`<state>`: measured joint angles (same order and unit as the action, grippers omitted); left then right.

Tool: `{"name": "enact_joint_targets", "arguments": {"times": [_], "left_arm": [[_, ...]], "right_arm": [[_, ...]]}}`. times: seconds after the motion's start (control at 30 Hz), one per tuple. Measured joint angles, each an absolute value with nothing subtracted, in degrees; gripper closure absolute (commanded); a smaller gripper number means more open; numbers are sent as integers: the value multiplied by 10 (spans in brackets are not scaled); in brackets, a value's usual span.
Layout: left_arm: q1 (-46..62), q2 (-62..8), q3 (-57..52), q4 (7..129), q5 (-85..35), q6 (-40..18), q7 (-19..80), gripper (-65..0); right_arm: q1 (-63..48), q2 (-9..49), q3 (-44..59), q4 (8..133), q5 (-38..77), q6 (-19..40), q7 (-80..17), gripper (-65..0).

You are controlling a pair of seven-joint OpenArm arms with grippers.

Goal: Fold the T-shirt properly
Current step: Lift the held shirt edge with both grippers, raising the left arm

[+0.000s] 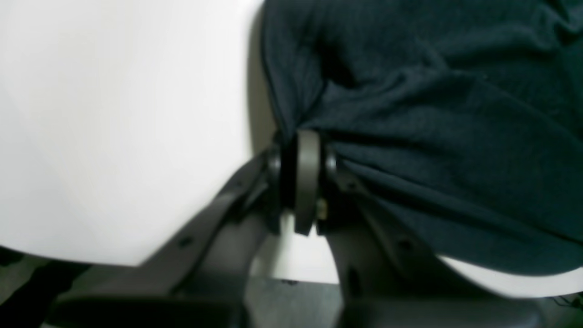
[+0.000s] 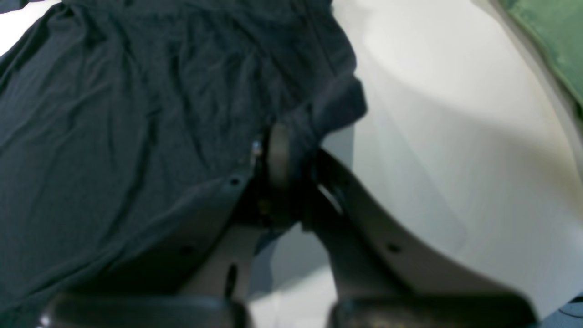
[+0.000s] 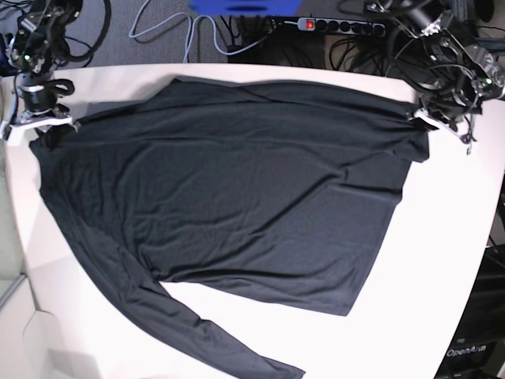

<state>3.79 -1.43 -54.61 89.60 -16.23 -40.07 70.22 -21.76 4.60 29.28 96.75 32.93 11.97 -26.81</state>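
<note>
Nearest the base camera, one long sleeve of the T-shirt (image 3: 229,213) trails off toward the front edge of the white counter (image 3: 442,260), lying flat and angled to the corner. Behind it the black body of the garment spreads wide across the middle of the counter, rippled with shallow creases, its lower hem slanting down to a point. Moving back, both arms have hold of it at the far corners. On the base view's right, the left gripper (image 1: 303,157) is clamped tight on a bunch of the dark fabric right at the cloth's edge, and the wrist view shows folds fanning away from the pinch with bare counter beside it. On the base view's left, the right gripper (image 2: 280,152) is likewise pinched on an edge of the cloth, a small flap curling over its jaws, and something green (image 2: 553,43) shows past the counter rim. Farthest back, beyond the counter, lie a power strip (image 3: 339,25) and a tangle of cables (image 3: 189,31) on the floor.
</note>
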Motion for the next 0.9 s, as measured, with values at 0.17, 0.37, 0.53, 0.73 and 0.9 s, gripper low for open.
{"name": "enact_joint_targets", "arguments": {"times": [0.17,0.37,0.53,0.73,0.9], "left_arm": [[24,-14,-544,896,-161,-401,708,-15],[8,-13,-542,896,-144,-401,709,-15],[-20,-4,-544,909,-100,-401,710,-15],[-34,23,-543,933,-87,-401,727,-15],[-64,29,-546,946,-95,-401,744,-15]], "right_arm": [[-217,46,293,967,329,120,-268,0],[-202,46,292,967,329,120,-270,0],[-194,47,292,967,325,120,-270,0],[-187,48,292,967,325,120,-270,0],[-175,49,292,965,325,120,-270,0]]}}
